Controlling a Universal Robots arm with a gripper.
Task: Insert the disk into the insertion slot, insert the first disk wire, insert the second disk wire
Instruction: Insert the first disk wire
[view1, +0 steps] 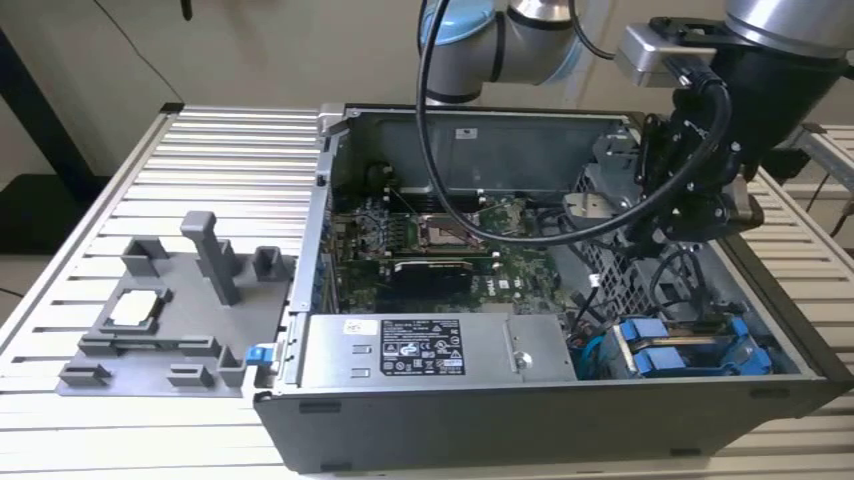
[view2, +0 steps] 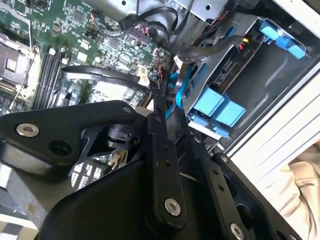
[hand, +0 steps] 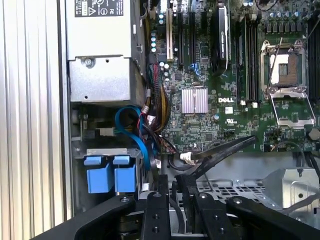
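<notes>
Exterior view, read from its left. A grey fixture (view1: 160, 330) sits on the slatted table (view1: 200, 160), well apart from the work. Next comes the open computer case (view1: 534, 420), with the motherboard (view1: 441, 240) on its floor and the labelled power-supply box (view1: 414, 350) along the near wall.

Just beside that box, toward the exterior view's right, is the insertion slot (view1: 747, 355), marked by its blue rails and tabs. In the second wrist view a flat grey face (view2: 270, 70) lies between those rails. You can take it for the disk, already seated, though its label is not visible.

Your gripper (view1: 674, 225) hangs inside the case at the far right, over the perforated cage. The fingers (hand: 162, 185) stand close together and appear clamped on the end of a black flat wire (hand: 225, 150), which trails back across the board.

Key relation: from the gripper, the slot lies toward the case's near wall and lower down. The slot's long axis seems to run along that wall. A looped blue cable (hand: 135, 120) lies between the power-supply box and the slot.
</notes>
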